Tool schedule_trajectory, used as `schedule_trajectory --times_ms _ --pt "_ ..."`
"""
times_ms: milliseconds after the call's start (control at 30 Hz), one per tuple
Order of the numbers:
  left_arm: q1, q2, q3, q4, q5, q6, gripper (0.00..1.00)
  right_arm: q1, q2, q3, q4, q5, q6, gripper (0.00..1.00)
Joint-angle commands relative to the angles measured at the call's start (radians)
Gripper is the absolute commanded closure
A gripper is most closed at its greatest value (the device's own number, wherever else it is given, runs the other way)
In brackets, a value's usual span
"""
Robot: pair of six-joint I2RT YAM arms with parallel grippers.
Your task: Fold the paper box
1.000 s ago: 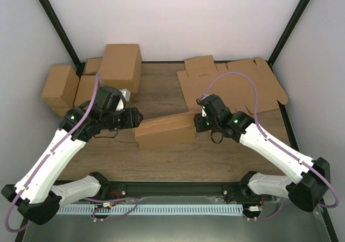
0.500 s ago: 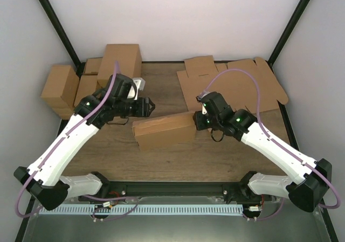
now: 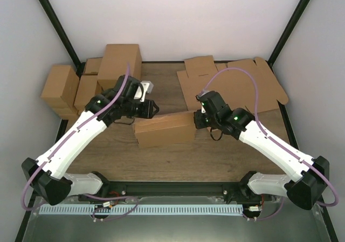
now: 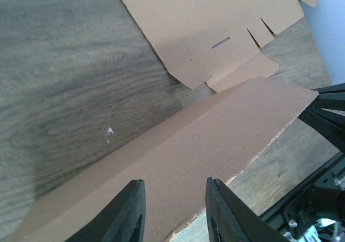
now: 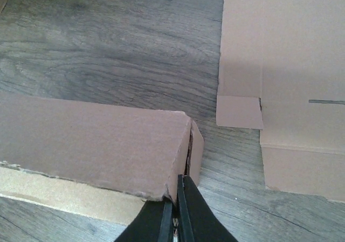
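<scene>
The partly formed paper box (image 3: 164, 129) lies mid-tabletop (image 3: 108, 150). The left end effector (image 3: 151, 109) has swung from the box's left end to above its rear left corner, fingers apart, grasping nothing. The right end effector (image 5: 177, 191) has clenched tight at the right end flap, probably steadying that end for folding.

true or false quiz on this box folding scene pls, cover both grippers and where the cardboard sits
1. The right gripper is shut at the right end of the paper box. True.
2. The left gripper is shut. False: it is open, over the box.
3. Flat cardboard sheets lie at the table's far right. True.
4. The folded cartons are stacked at the near right. False: they stand at the far left.
</scene>
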Motion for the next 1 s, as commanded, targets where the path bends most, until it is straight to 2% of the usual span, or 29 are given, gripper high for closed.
schedule_trajectory --times_ms 0,133,567,967 --pt "0.005 0.025 -0.042 0.035 0.066 0.019 0.7 0.009 -0.002 0.015 -0.054 -0.002 0.016 0.99" --pt "0.005 0.027 -0.086 0.058 0.107 0.017 0.74 0.009 -0.018 -0.032 -0.067 -0.016 0.015 0.99" --pt "0.005 -0.012 -0.191 0.076 0.104 -0.006 0.76 0.02 -0.025 -0.162 -0.028 -0.061 0.046 0.99" --pt "0.005 -0.026 -0.204 0.089 0.121 -0.009 0.76 0.031 -0.017 -0.107 -0.051 -0.035 0.019 0.99"
